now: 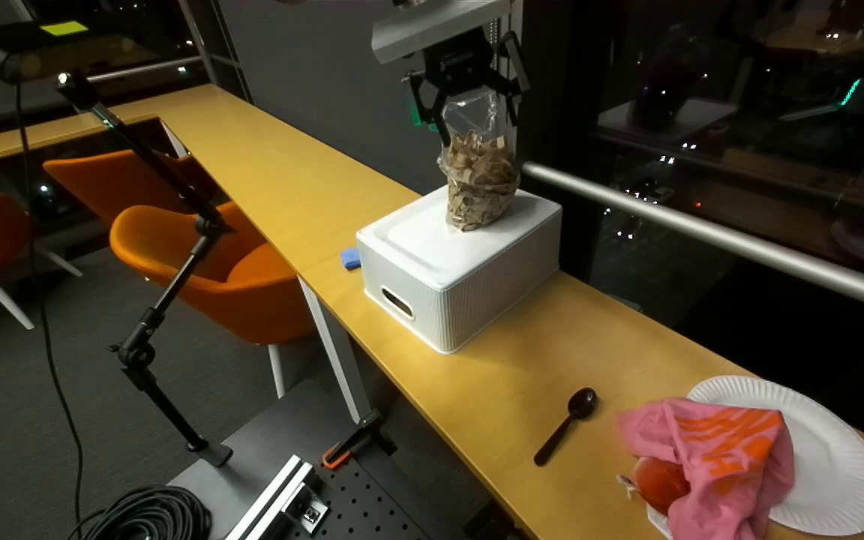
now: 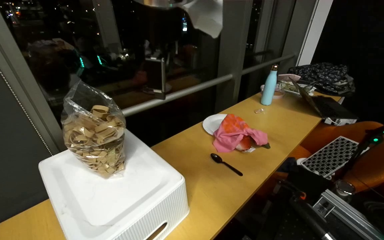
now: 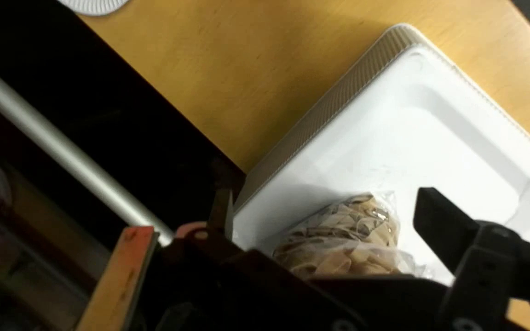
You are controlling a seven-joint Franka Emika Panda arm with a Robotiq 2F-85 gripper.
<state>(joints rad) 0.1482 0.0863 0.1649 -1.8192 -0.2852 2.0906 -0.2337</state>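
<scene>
The gripper is released, its black fingers spread well apart; faint pale marks on its body are too small to read; at its six o'clock in an exterior view, the clear plastic bag stands on the lid of the white box, its upper part seen between the fingers; whether they touch it I cannot tell; the bag is glossy and crinkled, more than half full of tan curled strips, broad loops on top and smaller pieces packed below; its loose see-through top leans toward eleven o'clock in an exterior view; the box has finely ribbed sides, a handle slot and a shallow sunken middle in its lid; what is inside is hidden.

From the box in an exterior view, a small blue thing lies at nine o'clock, the black spoon at five and the pink and orange cloth at four; whether its bold orange figure is writing cannot be told; it lies partly over the white paper plate, a red round thing showing from under its edge; beyond the cloth, at one o'clock in an exterior view, stands the light blue bottle, with the laptop at about two; all of these are on the wooden table.
</scene>
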